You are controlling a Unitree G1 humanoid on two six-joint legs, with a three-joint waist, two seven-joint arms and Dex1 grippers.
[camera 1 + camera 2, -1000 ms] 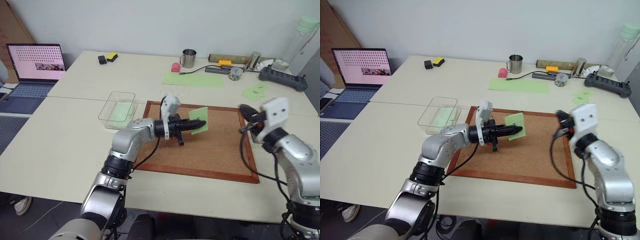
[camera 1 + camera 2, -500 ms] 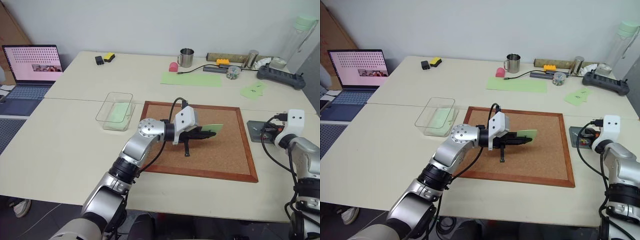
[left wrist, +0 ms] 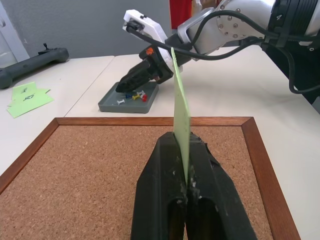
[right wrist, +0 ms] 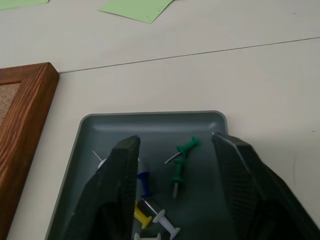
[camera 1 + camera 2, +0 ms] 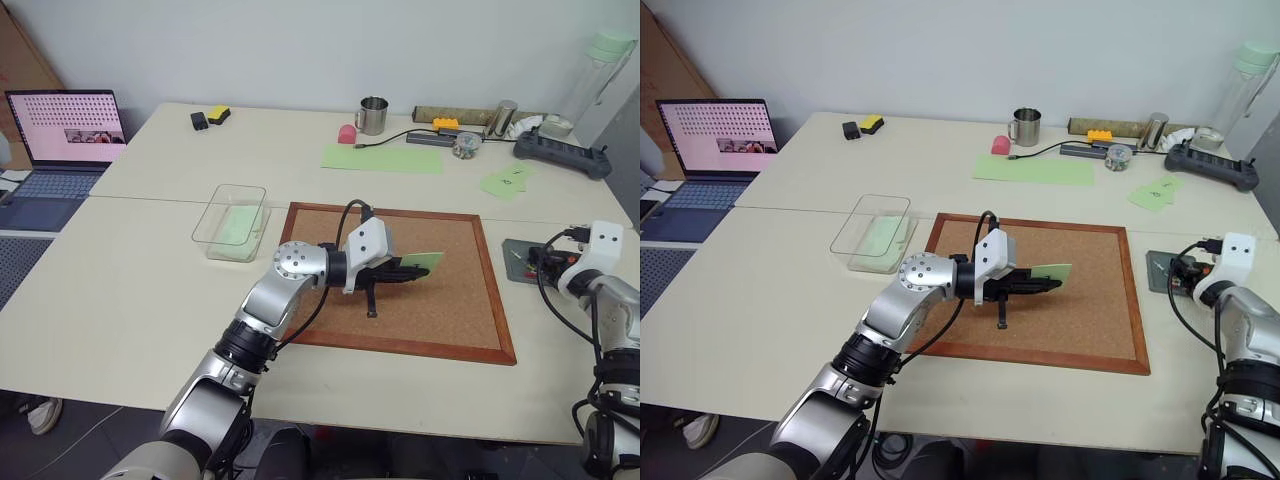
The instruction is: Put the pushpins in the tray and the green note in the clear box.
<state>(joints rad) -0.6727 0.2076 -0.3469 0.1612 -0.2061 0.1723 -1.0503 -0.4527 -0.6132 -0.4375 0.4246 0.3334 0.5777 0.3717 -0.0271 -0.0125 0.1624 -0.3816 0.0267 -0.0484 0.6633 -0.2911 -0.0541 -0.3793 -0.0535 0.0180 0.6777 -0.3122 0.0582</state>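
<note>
Pushpins [image 4: 176, 165] lie in the tray [image 4: 150, 122] under the spread right tool [image 4: 175, 175]; left tool [image 3: 184, 170] clamps green note [image 3: 181, 107] over corkboard [image 5: 440, 310].

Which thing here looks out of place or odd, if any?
Nothing looks spilled or damaged. The pins lie inside the tray beside the corkboard. One thing is off its place: the green note, pinched by the left end effector above the corkboard, not yet in the clear box.
</note>
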